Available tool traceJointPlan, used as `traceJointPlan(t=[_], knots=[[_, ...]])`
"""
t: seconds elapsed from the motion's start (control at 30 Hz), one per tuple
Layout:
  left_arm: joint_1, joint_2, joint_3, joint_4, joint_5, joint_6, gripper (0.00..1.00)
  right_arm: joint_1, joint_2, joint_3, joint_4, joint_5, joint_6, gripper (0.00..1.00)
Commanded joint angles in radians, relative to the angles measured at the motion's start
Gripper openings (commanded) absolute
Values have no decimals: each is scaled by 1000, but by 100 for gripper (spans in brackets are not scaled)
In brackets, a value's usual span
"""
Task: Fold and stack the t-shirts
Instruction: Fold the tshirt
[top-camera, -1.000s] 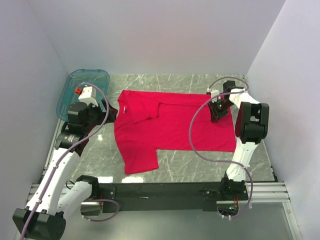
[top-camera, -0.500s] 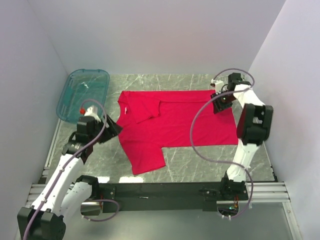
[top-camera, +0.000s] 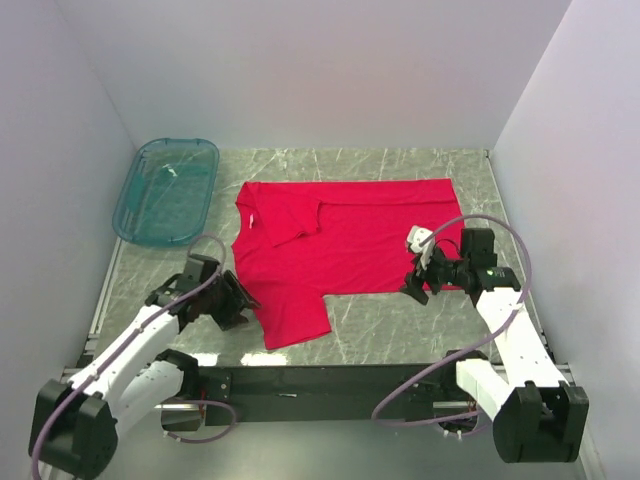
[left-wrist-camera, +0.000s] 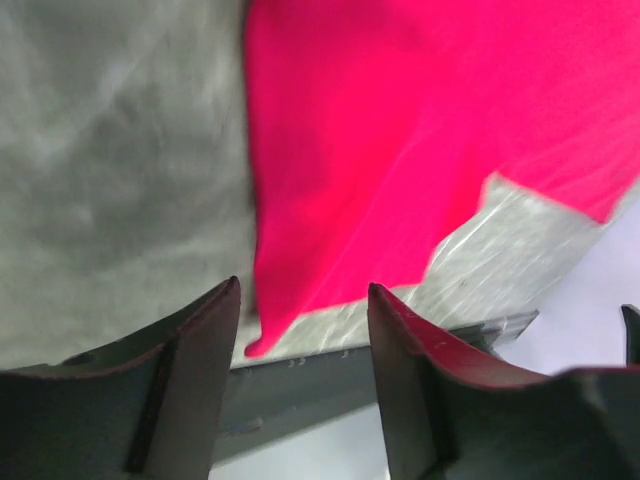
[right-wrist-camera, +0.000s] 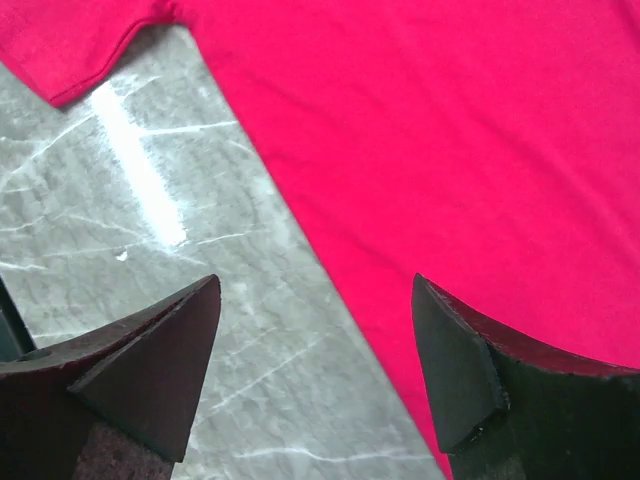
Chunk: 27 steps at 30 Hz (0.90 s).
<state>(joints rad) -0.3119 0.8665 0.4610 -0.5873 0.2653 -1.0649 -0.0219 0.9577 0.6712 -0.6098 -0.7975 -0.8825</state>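
Note:
The red t-shirt (top-camera: 350, 245) lies spread on the marble table (top-camera: 380, 320), its far-left sleeve folded over onto the chest. One sleeve reaches toward the near edge at the left. My left gripper (top-camera: 243, 300) is low beside that sleeve's left edge. In the left wrist view the left gripper (left-wrist-camera: 303, 287) is open, and the cloth (left-wrist-camera: 400, 150) ends in a corner just ahead of its fingertips, unclamped. My right gripper (top-camera: 412, 285) hovers at the shirt's near hem. Seen from the right wrist, that gripper (right-wrist-camera: 316, 282) is open wide, straddling the hem of the t-shirt (right-wrist-camera: 450, 130).
A see-through teal tub (top-camera: 167, 190) sits at the far left corner. The black base rail (top-camera: 330, 380) runs along the table's near edge. Pale walls close in the table on the left, back and right.
The left arm swung from beside the tub down to the near sleeve. The right arm let go of the shirt's far right corner and moved to the near hem, its jaws widening.

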Motion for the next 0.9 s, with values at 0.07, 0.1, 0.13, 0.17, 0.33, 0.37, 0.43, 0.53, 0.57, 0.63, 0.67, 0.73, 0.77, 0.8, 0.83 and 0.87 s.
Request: traceJointPlan(t=[0.07, 0.1, 0.13, 0.17, 0.33, 0.37, 0.43, 0.53, 0.57, 0.63, 0.67, 0.73, 0.77, 0.8, 0.83, 0.87], knots=[[-186, 48, -41, -16, -12, -197, 54, 4, -25, -7, 82, -32, -9, 82], [-213, 37, -47, -16, -14, -222, 53, 2, -28, -9, 82, -26, -4, 82], [-240, 31, -56, 0, -14, -245, 52, 2, -31, -12, 88, -23, -1, 82], [-290, 28, -70, 7, -15, -285, 52, 2, -33, -16, 93, -25, 4, 82], [-357, 58, -87, 43, -41, -329, 46, 2, -19, -13, 114, -34, 34, 82], [-365, 66, -87, 59, -43, -331, 44, 4, -17, -9, 113, -31, 36, 82], [-374, 94, -81, 73, -50, -330, 40, 0, -14, -7, 111, -29, 37, 82], [-385, 135, -48, 72, -78, -313, 31, -4, -14, -10, 108, -34, 36, 82], [-385, 144, -45, 72, -86, -307, 28, -4, -16, -12, 105, -34, 34, 82], [-388, 155, -39, 69, -89, -302, 16, -10, -17, -10, 99, -34, 34, 82], [-389, 155, -35, 64, -97, -293, 13, -12, -20, -9, 96, -34, 33, 82], [-389, 146, -32, 47, -107, -284, 1, -18, -22, -4, 85, -32, 27, 82], [-389, 141, -27, 44, -112, -276, 1, -21, -23, 2, 78, -29, 21, 82], [-389, 126, -22, 31, -123, -268, 1, -23, -25, 8, 68, -22, 14, 82], [-389, 117, -4, 23, -129, -258, 1, -21, -22, 16, 33, 13, -10, 82], [-389, 105, 5, 15, -136, -238, 1, -23, -19, 45, 1, 41, -33, 82]])
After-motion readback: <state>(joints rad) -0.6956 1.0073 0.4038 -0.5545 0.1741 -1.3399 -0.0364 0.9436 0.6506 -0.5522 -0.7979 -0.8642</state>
